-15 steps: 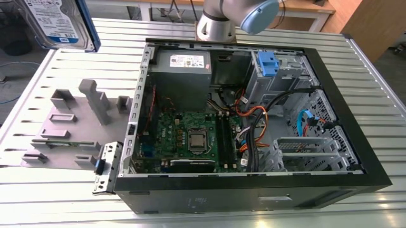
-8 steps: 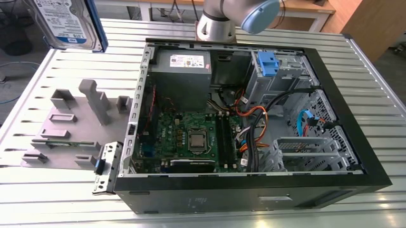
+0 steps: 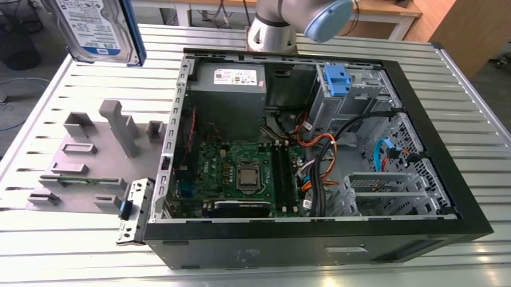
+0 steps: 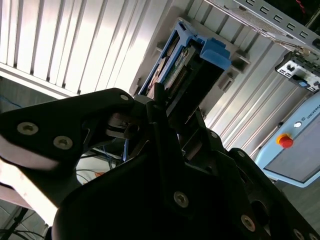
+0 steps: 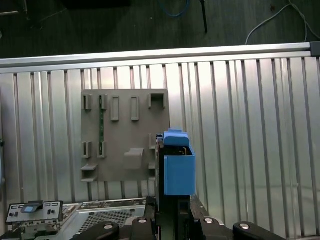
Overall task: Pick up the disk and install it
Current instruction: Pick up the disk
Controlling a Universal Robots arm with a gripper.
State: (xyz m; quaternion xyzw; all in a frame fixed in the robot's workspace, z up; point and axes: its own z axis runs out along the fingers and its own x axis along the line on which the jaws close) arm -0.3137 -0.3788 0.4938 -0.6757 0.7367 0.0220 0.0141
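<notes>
**A:** What have the fingers (image 4: pixel 159 112) got?

**B:** They're clamped on the disk (image 4: pixel 192 75), gripping it at one end. Its blue rail (image 5: pixel 179 175) juts out beyond them.

**A:** Where is it from the case (image 3: pixel 279 254)?

**B:** Outside it and up in the air, off the case's side wall. It's over the edge of the grey fixture (image 3: pixel 88 161), which lies just beside that wall on the bench (image 3: pixel 479 125).

**A:** What makes the carry go well?

**B:** I'd say a square, firm grip and enough height to clear the case's rim. The rails should line up with the bay (image 3: pixel 359 95) in the case's near right corner. Cables (image 3: pixel 319 149) lie close beside that bay and could snag.
</notes>
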